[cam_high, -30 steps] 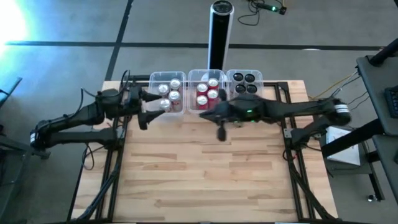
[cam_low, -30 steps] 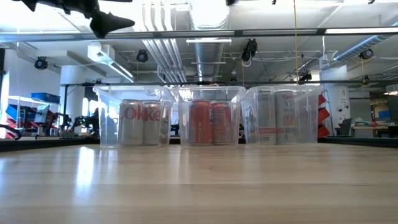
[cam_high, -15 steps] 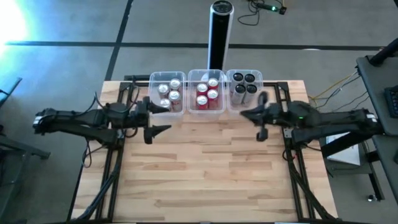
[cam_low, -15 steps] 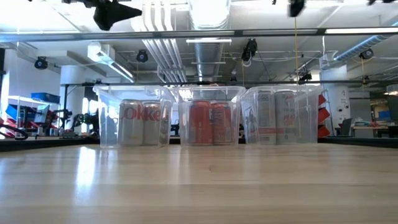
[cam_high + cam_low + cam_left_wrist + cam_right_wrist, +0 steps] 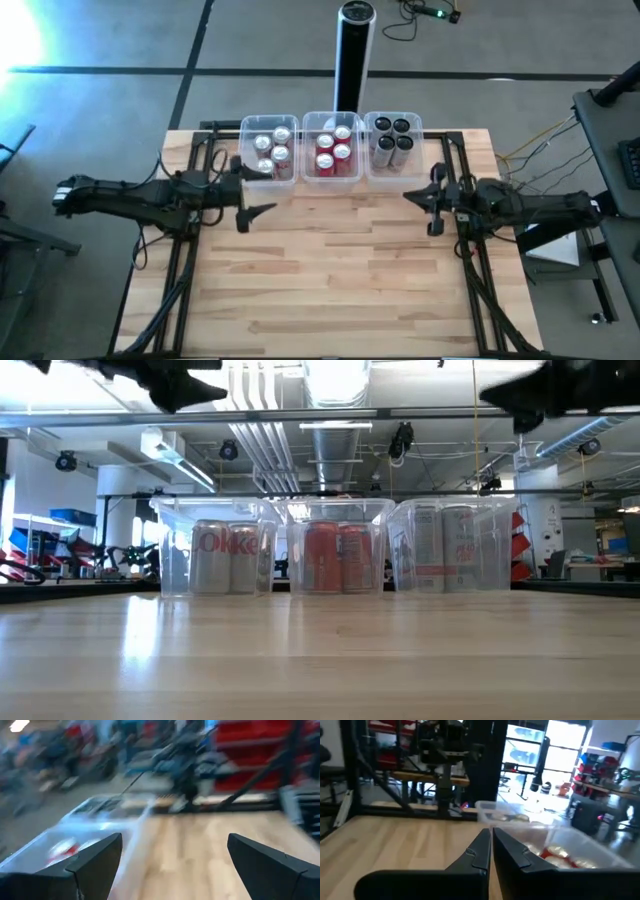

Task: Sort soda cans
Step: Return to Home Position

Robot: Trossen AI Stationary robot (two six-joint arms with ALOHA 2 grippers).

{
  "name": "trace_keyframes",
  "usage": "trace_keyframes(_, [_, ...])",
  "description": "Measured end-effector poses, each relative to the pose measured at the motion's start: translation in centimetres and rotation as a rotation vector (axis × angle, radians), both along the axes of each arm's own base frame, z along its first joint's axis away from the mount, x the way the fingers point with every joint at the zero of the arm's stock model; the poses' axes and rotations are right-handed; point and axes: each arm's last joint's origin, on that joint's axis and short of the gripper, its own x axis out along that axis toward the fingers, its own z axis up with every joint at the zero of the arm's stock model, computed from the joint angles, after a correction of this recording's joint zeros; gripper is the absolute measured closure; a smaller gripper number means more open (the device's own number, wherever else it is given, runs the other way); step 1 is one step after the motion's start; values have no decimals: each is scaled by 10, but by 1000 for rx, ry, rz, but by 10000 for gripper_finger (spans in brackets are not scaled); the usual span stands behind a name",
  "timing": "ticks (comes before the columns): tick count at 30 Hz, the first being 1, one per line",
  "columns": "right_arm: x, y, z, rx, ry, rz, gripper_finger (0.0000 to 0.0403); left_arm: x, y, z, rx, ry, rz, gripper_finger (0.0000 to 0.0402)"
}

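High view: every can is binned and upright, tops up. The silver cans (image 5: 270,150) are in the left tub (image 5: 243,128), the red cans (image 5: 333,152) in the centre tub (image 5: 306,125) and the dark cans (image 5: 393,136) in the right tub (image 5: 421,128). The tubs stand in a row at the far edge of the table (image 5: 330,290), and no can is on bare wood. My left gripper (image 5: 252,190) is spread and empty, just beside the left tub's near outer corner. The cans lie farther back and inward from it. My right gripper (image 5: 412,196) is empty, near the right tub's front and apart from it. My left is nearer the silver cans, my right nearer the dark ones, and the red sit between both.

Low view: the tubs are side by side with the cans standing. Both grippers are dark shapes at the top edge, well above the tub rims, left over the left side and right over the right.

Left wrist view: blurred. My fingers (image 5: 95,860) are wide apart with nothing between them. A clear tub sits off to one side, the centre tub I judge.

Right wrist view: my fingers (image 5: 472,857) are pinched nearly together on nothing. A tub holding a red-and-white can lies beyond them, the centre tub I judge. The other arm is far across the table.

Sorting looks finished. Homing means drawing away from the tubs, and the one clearance to watch is my left finger beside the left tub's wall. The height looks sufficient.
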Motion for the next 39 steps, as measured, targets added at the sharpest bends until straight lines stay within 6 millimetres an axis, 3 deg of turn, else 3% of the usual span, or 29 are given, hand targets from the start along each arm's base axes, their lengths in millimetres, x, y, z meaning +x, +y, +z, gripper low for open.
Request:
trace_keyframes(4, [-4, 3, -24, 3, -48, 98, 390, -11, -3, -30, 5, -134, -121, 55])
trace_keyframes(9, [-11, 2, -43, 4, -107, 76, 390, -39, 2, -75, -5, -176, -24, 55])
trace_keyframes(15, [-15, 1, -49, 37, -102, 26, 390, -64, 4, -96, -20, -302, 41, 55])
trace_keyframes(19, [-14, 1, -50, 70, -93, 30, 390, -71, 4, -114, -75, -154, 32, 55])
trace_keyframes(39, [-12, 3, -67, 147, 87, 94, 390, -71, -2, -124, -25, -51, -183, 55])
